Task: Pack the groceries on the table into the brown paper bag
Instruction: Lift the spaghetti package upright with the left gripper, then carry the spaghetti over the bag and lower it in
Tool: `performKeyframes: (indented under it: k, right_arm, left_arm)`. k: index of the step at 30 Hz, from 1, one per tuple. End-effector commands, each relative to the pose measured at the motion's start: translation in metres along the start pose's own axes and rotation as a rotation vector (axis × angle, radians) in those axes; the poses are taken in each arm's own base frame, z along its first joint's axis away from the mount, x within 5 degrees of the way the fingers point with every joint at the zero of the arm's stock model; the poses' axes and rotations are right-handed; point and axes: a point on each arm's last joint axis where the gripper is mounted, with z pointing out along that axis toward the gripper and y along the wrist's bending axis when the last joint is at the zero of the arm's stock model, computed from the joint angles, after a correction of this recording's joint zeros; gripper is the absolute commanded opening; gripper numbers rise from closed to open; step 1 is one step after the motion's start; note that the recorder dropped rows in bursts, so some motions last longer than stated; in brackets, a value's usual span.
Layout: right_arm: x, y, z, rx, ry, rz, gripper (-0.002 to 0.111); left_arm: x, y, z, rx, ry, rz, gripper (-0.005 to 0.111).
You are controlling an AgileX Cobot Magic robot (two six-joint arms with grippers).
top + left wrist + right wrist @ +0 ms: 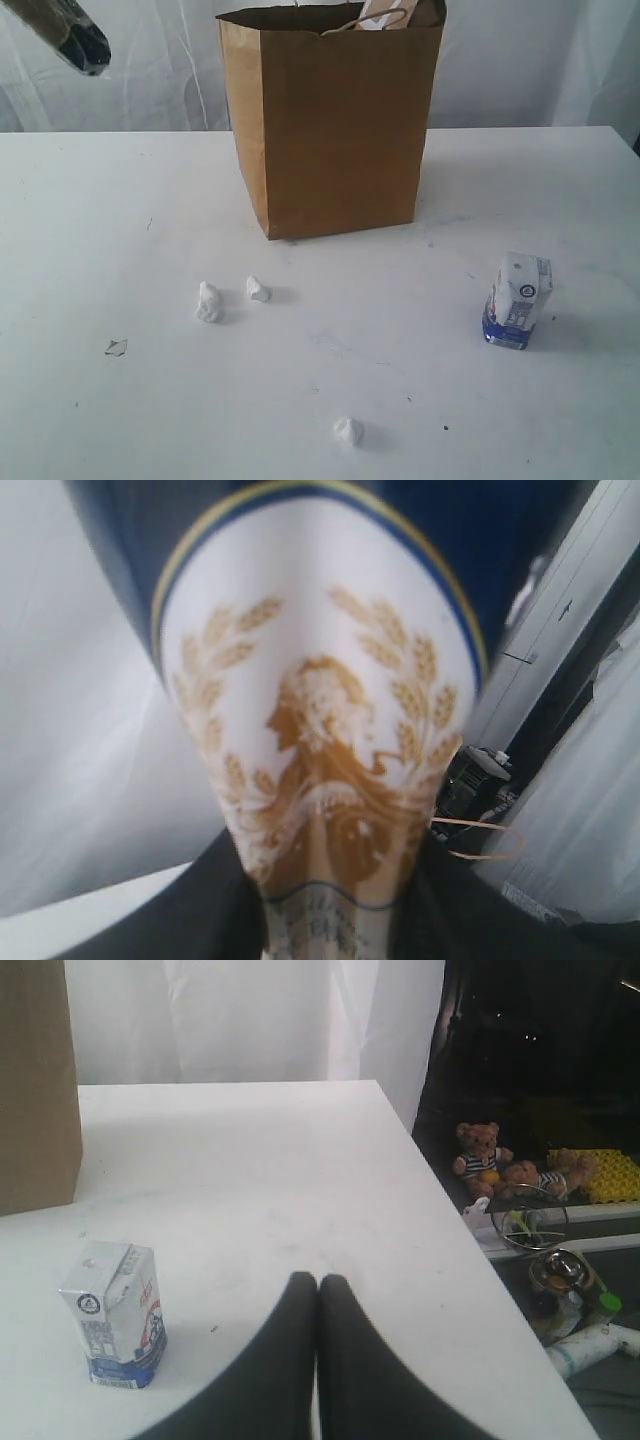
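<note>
The brown paper bag stands upright at the back middle of the table, with a twisted handle and a pale item showing above its rim. One end of the spaghetti packet hangs in the air at the far upper left. The left wrist view is filled by its blue and white wrapper with a gold crest, and my left gripper is partly open around it, dark fingers on both sides. The small white-blue carton stands to the right. My right gripper is shut and holds nothing, high over the table, apart from the carton.
Three white crumpled lumps and a small grey scrap lie in front of the bag. The table edge is close to my right gripper, with teddy bears and bowls below it.
</note>
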Motion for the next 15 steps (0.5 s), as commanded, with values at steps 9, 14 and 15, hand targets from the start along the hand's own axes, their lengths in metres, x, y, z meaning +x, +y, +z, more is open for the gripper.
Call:
performKeyframes:
  k: [9, 14, 15]
  right_arm:
    - [0.001, 0.0, 0.0, -0.004, 0.001, 0.01, 0.0]
    - [0.002, 0.001, 0.0, -0.008, 0.013, 0.01, 0.0]
    - [0.002, 0.001, 0.0, -0.009, 0.017, 0.01, 0.0]
  left_arm:
    - [-0.04, -0.01, 0.045, 0.227, -0.089, 0.16, 0.0]
    - [-0.041, -0.02, 0.108, 0.287, -0.114, 0.236, 0.0]
    - [-0.042, -0.019, 0.113, 0.271, -0.124, 0.24, 0.0]
